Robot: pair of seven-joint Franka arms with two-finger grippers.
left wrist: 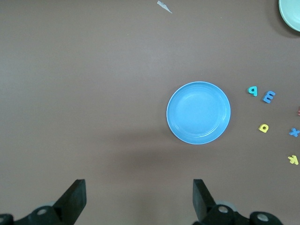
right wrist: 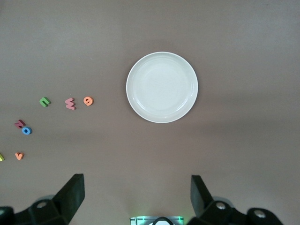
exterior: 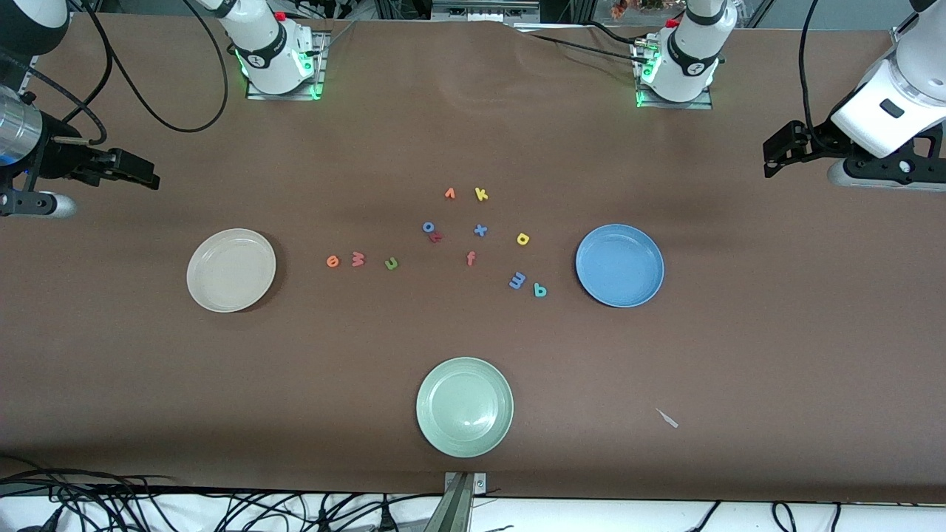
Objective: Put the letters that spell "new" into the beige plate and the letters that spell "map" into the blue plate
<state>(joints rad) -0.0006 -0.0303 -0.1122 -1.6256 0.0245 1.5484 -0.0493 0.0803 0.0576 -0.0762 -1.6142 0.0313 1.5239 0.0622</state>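
Note:
The beige plate (exterior: 231, 270) (right wrist: 162, 87) and the blue plate (exterior: 619, 265) (left wrist: 198, 112) both lie bare. Beside the beige plate sit the orange e (exterior: 332, 260) (right wrist: 87, 101), pinkish w (exterior: 358, 258) (right wrist: 70, 103) and green n (exterior: 392, 263) (right wrist: 45, 101). Near the blue plate lie the blue m (exterior: 517, 280) (left wrist: 269, 97), teal p (exterior: 540, 290) (left wrist: 253, 90) and yellow a (exterior: 522, 238) (left wrist: 264, 127). My right gripper (exterior: 150, 177) (right wrist: 137, 194) hangs open over the right arm's end of the table. My left gripper (exterior: 768, 159) (left wrist: 139, 197) hangs open over the left arm's end. Neither holds anything.
A pale green plate (exterior: 464, 406) sits near the front edge. Other letters lie in the middle: yellow k (exterior: 481, 194), orange v (exterior: 449, 193), blue o (exterior: 428, 227) touching a red letter (exterior: 436, 236), blue x (exterior: 480, 230), orange f (exterior: 470, 258). A paper scrap (exterior: 667, 418) lies near the front.

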